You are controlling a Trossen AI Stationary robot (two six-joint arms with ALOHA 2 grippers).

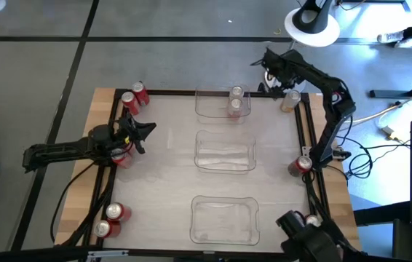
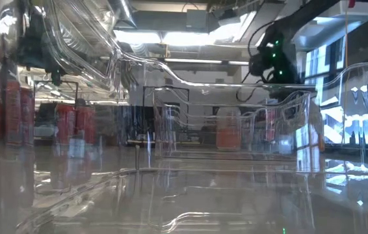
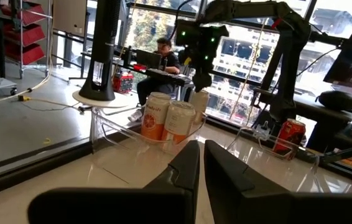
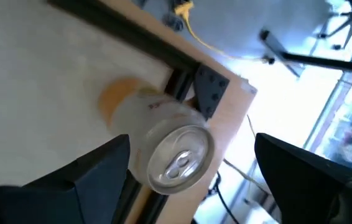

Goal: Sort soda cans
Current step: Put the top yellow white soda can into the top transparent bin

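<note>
My right gripper point(image 4: 191, 140) is open wide above the table's far right corner point(image 1: 273, 73). In the right wrist view a pale can with an orange band and silver top point(image 4: 163, 140) stands below, between the fingers, on the table's edge point(image 1: 290, 100). My left gripper point(image 3: 201, 152) is shut and empty at the table's left side point(image 1: 146, 131), pointing toward the far tray. Two pale cans point(image 1: 235, 102) stand upright in the far clear tray point(image 1: 210, 109). Red cans point(image 1: 122, 155) stand at the far left corner point(image 1: 135, 97), under my left arm, at the near left point(image 1: 111, 217) and at the right edge point(image 1: 302, 164).
Three clear trays lie in a row down the table's middle: far, middle point(image 1: 224, 153) and near point(image 1: 224, 218). A black frame point(image 1: 111, 131) rims the table. A white lamp base point(image 1: 311, 25) stands beyond the far edge. A person point(image 3: 163, 53) sits in the room behind.
</note>
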